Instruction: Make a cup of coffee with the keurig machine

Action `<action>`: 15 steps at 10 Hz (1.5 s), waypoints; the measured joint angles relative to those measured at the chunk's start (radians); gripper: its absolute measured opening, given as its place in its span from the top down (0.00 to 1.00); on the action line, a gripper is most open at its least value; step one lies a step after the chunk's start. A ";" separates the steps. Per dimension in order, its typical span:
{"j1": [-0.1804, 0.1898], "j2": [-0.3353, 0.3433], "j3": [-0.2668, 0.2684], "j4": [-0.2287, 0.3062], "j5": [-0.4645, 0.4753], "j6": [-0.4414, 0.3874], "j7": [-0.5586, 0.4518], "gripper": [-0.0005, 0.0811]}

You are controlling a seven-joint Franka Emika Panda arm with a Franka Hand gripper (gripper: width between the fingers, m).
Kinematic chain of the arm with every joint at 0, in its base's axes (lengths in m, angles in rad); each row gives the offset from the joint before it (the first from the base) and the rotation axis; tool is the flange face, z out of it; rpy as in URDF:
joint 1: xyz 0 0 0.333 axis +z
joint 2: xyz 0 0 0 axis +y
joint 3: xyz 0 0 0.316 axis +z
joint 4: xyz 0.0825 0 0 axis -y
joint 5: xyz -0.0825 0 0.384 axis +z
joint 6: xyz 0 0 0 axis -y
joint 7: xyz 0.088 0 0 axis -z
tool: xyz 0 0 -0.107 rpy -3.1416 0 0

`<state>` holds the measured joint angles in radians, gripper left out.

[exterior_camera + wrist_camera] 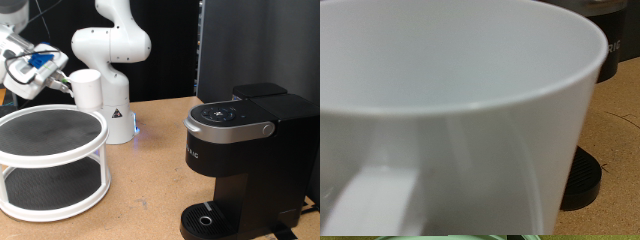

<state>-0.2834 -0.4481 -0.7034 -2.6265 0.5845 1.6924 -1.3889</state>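
Observation:
In the exterior view my gripper (66, 82) is at the upper left, shut on the white cup (87, 88) and holding it in the air above the round rack. The cup (460, 110) fills the wrist view, with its open mouth towards the camera and a strip of green at the picture's edge. The fingers do not show there. The black keurig machine (240, 150) stands at the exterior view's right with its silver-grey lid handle (236, 128) down and its drip tray (205, 220) bare. Part of it (612, 45) shows behind the cup, well apart from it.
A white two-tier round rack (52, 185) with black mesh shelves stands at the exterior view's left, under the held cup. The arm's white base (116, 112) is behind it. A dark panel (250, 45) stands behind the machine. The wooden table (150, 190) lies between rack and machine.

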 joint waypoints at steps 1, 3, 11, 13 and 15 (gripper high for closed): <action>0.007 -0.005 0.036 -0.030 0.052 0.057 0.021 0.90; 0.033 -0.009 0.103 -0.078 0.162 0.156 0.038 0.90; 0.185 0.001 0.333 -0.148 0.487 0.414 0.060 0.90; 0.187 0.001 0.339 -0.148 0.488 0.420 0.065 0.90; 0.187 0.002 0.335 -0.151 0.488 0.415 0.064 0.90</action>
<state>-0.0968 -0.4460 -0.3681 -2.7774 1.0721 2.1076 -1.3246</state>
